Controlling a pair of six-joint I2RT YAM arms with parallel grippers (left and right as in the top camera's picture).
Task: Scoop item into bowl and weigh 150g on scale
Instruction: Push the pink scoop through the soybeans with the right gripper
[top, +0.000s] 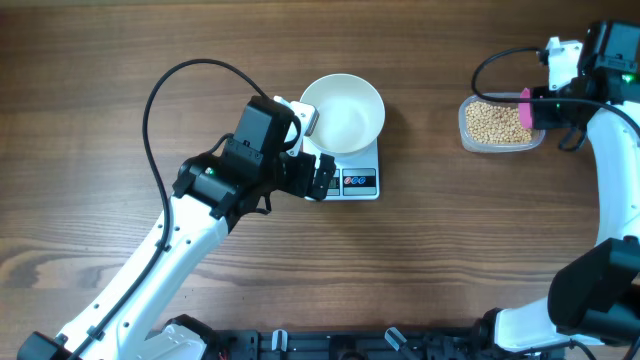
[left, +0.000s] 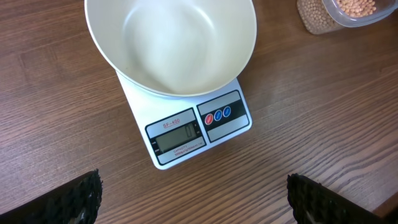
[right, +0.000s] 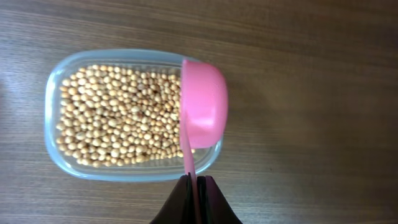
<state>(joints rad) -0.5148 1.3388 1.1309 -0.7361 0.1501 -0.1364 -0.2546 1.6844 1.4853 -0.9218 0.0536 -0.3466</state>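
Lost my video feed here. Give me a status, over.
Left gripper: fingers open, beside scale. Right gripper: fingers shut on pink scoop, over tub of beans. Bowl empty, on scale. Nothing between tub and bowl.

**Dark wood table fills every view**

The table (top: 450, 250) is the only furniture in sight. Its brown wood-grain top has long streaks running from the table's left side to its right. Toward the table's front-left corner the grain swirls into a paler patch (top: 30, 268). A black strip (top: 330, 345) of fittings lines the table's front edge. The light is soft and even, leaving a faint sheen on the tabletop in the left wrist view.
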